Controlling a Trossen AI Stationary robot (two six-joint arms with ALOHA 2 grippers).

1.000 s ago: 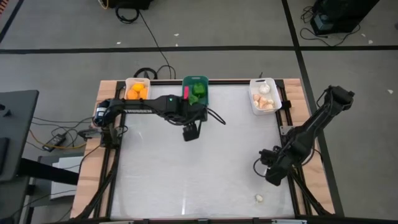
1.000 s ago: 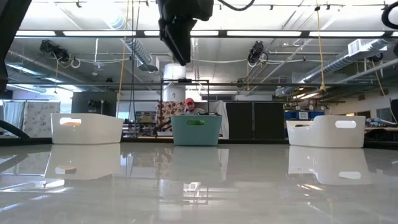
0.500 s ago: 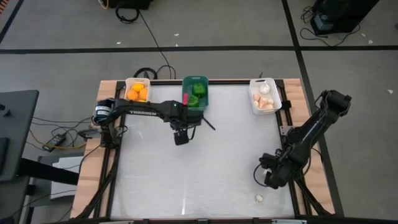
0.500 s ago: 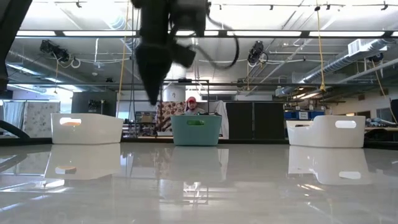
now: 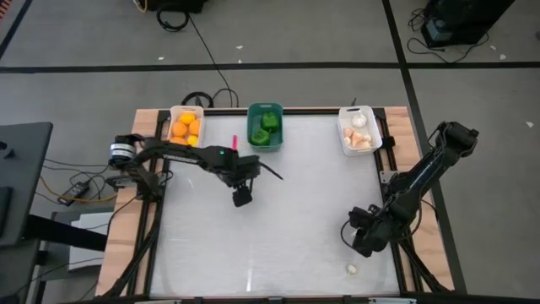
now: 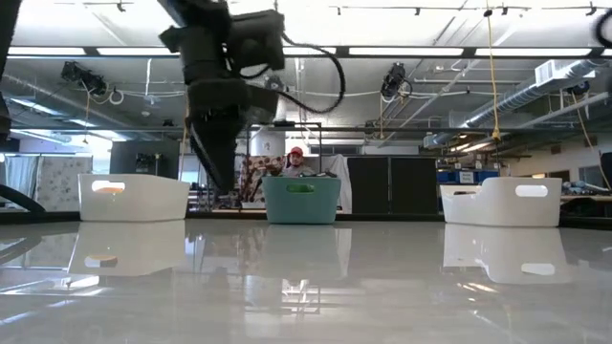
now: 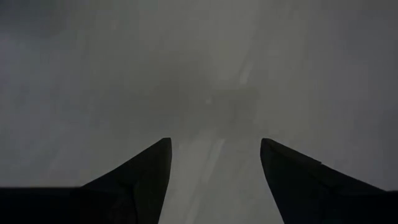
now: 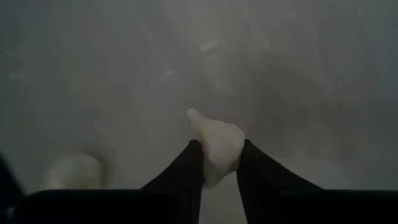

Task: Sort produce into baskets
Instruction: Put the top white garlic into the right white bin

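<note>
My right gripper (image 8: pixel 217 152) is shut on a pale garlic bulb (image 8: pixel 214 134) over the table's near right part; in the high view (image 5: pixel 359 241) the arm hides most of that bulb. A second garlic bulb (image 5: pixel 351 268) lies loose on the table near it and also shows in the right wrist view (image 8: pixel 71 171). My left gripper (image 5: pixel 242 198) is open and empty above bare table (image 7: pixel 211 93), nearer than the teal basket (image 5: pixel 265 125) of green peppers. A white basket (image 5: pixel 186 125) holds orange fruits. Another white basket (image 5: pixel 358 131) holds garlic. My right gripper pinches the garlic bulb's lower body (image 8: pixel 219 163) between its two fingertips, with the bulb's pointed end (image 8: pixel 194 116) sticking out past them. Whether the bulb is clear of the table, I cannot tell.
The three baskets stand in a row along the far edge, seen in the low view as white (image 6: pixel 132 196), teal (image 6: pixel 301 199) and white (image 6: pixel 502 203). A person sits in the room behind the teal basket. Wooden frame rails (image 5: pixel 126 219) run along both table sides.
My left gripper has moved away from the teal basket toward the table's near and left edges and come lower, staying open. My right gripper has shifted slightly toward the table's left.
</note>
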